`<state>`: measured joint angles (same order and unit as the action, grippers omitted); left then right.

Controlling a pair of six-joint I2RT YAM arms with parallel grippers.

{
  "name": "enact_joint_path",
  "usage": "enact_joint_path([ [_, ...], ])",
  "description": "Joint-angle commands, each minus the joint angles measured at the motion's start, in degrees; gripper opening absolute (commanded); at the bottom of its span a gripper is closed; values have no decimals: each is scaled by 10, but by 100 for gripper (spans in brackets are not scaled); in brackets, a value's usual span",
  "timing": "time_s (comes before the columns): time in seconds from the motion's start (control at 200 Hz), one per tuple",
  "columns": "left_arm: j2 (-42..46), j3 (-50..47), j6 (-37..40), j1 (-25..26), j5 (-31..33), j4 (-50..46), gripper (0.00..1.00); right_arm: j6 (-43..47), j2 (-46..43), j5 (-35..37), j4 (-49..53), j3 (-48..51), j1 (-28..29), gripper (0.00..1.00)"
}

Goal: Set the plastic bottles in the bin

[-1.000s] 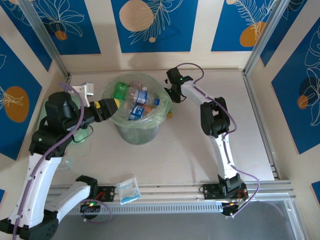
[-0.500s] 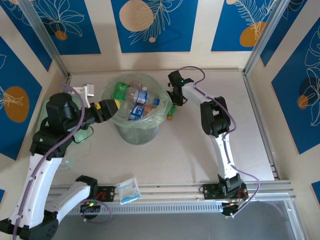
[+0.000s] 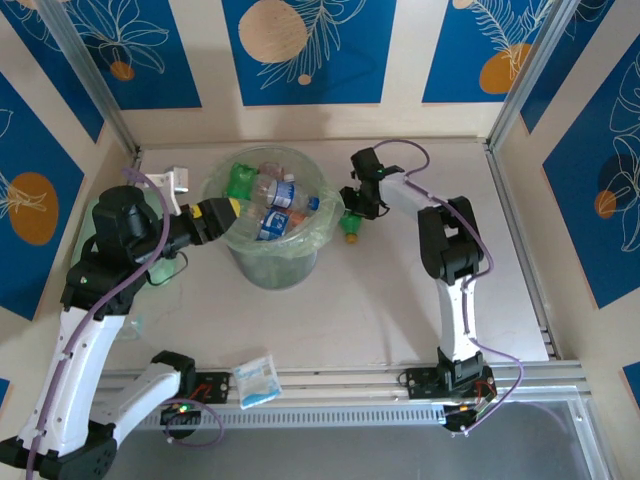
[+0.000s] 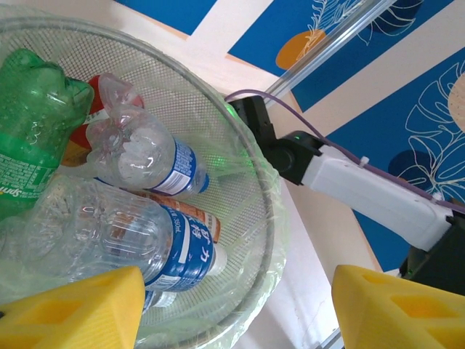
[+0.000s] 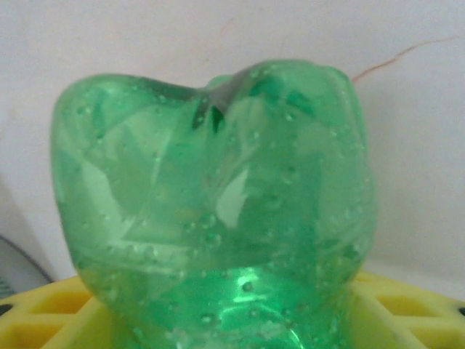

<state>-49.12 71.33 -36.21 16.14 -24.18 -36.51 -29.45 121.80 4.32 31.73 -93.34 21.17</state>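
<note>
Top external showed our right pincer (image 3: 358,208) straddling the small green plastic bottle (image 3: 349,230) beside the round pale-green bin (image 3: 272,268); whether it gripped, we couldn't tell.

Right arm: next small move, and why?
Probably close the right claw fully on the green bottle, then lift. The bottle sits between its yellow fingers, beside the bin, not in it.
</note>
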Motion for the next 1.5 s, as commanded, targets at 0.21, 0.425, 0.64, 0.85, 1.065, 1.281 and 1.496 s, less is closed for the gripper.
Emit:
enact_joint_path([
  [0.21,6,-17,-22,-1,-2,27,68,-34,-217,20,-49,147,-3,62],
  [0.425,6,-21,-45,0,-6,44,68,-8,-372,63,-8,176,-1,62],
  [0.64,9,-14,-37,0,2,31,68,64,-450,121,37,75,47,64],
  [0.85,12,-11,-37,-1,6,27,68,133,-396,151,40,-69,127,65],
  [1.065,15,-8,-28,-1,12,15,68,218,-293,174,29,-180,202,65],
  [1.281,11,-15,-23,0,14,14,68,263,-188,219,73,-284,237,65],
  [1.496,9,-16,-17,-1,12,19,68,272,-123,234,112,-342,239,66],
])
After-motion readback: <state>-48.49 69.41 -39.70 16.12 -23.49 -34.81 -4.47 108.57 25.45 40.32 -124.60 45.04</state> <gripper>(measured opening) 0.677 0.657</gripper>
